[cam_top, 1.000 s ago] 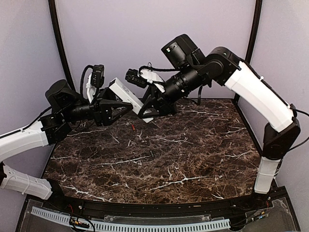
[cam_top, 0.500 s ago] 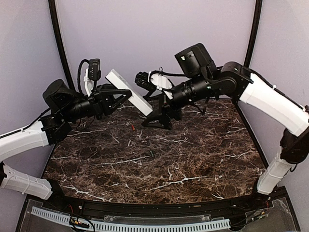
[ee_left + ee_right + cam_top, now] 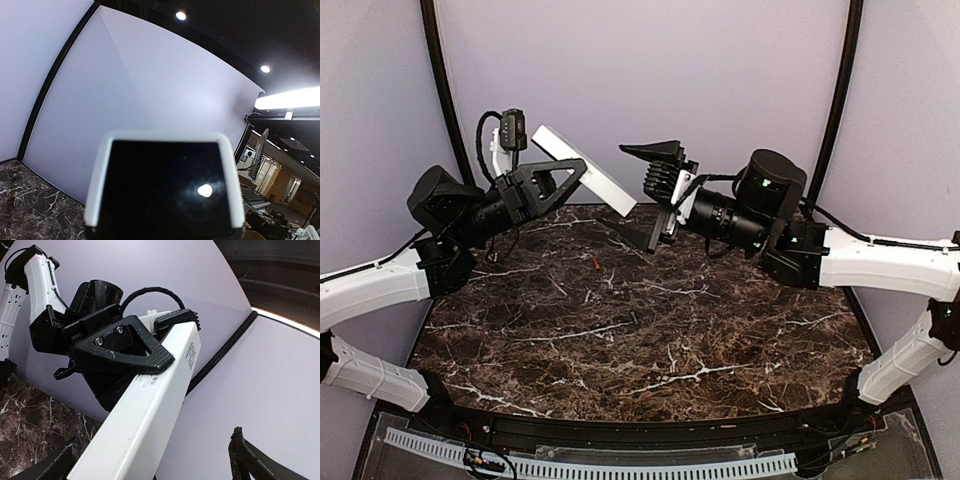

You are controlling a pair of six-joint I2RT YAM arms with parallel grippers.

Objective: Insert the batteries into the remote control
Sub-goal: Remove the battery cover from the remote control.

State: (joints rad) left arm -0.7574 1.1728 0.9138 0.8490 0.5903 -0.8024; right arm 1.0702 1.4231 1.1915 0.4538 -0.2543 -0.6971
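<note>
My left gripper (image 3: 572, 172) is shut on the remote control (image 3: 588, 172), a long white bar held tilted in the air at the back left. In the right wrist view, a black left finger (image 3: 125, 352) presses on the remote control (image 3: 150, 410). The left wrist view shows the remote control's dark, white-rimmed end (image 3: 160, 185). My right gripper (image 3: 657, 195) stands open just right of the bar, its fingers (image 3: 244, 455) wide apart and off it. Two batteries lie on the table: a red-orange one (image 3: 595, 263) and a dark one (image 3: 633, 320).
The dark marble table (image 3: 720, 330) spreads below both arms. Lilac walls with black corner posts (image 3: 442, 90) close in the back. A white slotted strip (image 3: 620, 466) runs along the near edge.
My right gripper opened, let go of the remote control and rose a little. The left gripper closed on the bar and lifted it higher.
</note>
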